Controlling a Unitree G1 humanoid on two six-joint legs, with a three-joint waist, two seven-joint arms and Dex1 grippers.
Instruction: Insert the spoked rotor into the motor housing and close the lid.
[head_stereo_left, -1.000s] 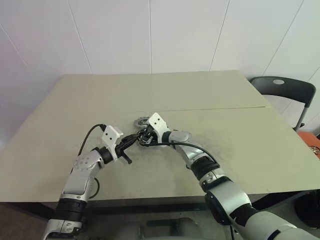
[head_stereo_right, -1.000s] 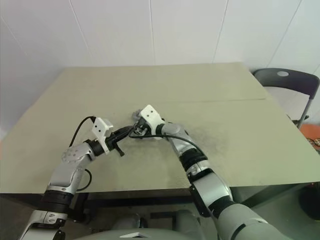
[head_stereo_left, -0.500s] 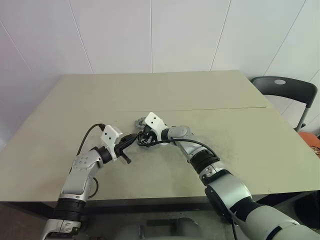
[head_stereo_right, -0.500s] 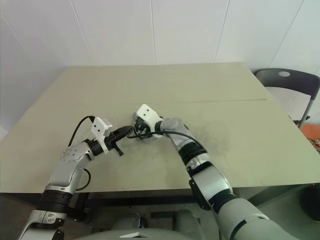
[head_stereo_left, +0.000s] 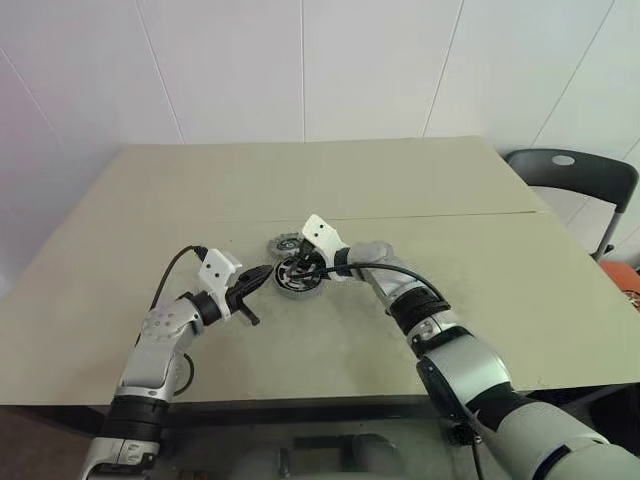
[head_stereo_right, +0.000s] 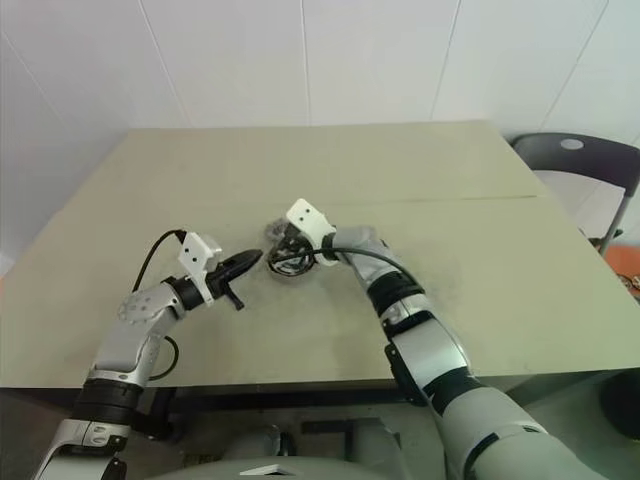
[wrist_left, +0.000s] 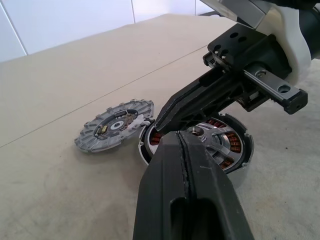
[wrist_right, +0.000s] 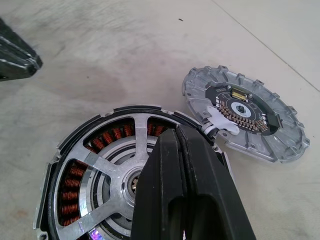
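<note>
The spoked rotor (wrist_right: 102, 172) lies flat inside the motor housing (wrist_right: 70, 187), and copper windings show between its silvery spokes. This stack sits mid-table (head_stereo_left: 298, 275). The lid (wrist_right: 250, 117), grey with a toothed edge, lies flat on the table touching the housing's far side (head_stereo_left: 283, 243). My right gripper (wrist_right: 177, 131) is shut with nothing in it, slanting down over the rotor. My left gripper (wrist_left: 177, 135) is shut and empty, level, with its tip just left of the housing (head_stereo_left: 262, 276).
The tan table (head_stereo_left: 480, 280) has a seam running across it behind the parts. A dark chair (head_stereo_left: 575, 180) stands past the table's right edge. A black cable (head_stereo_left: 175, 280) loops along my left forearm.
My right gripper has shifted slightly, still over the rotor seated in the housing. The left arm has kept still.
</note>
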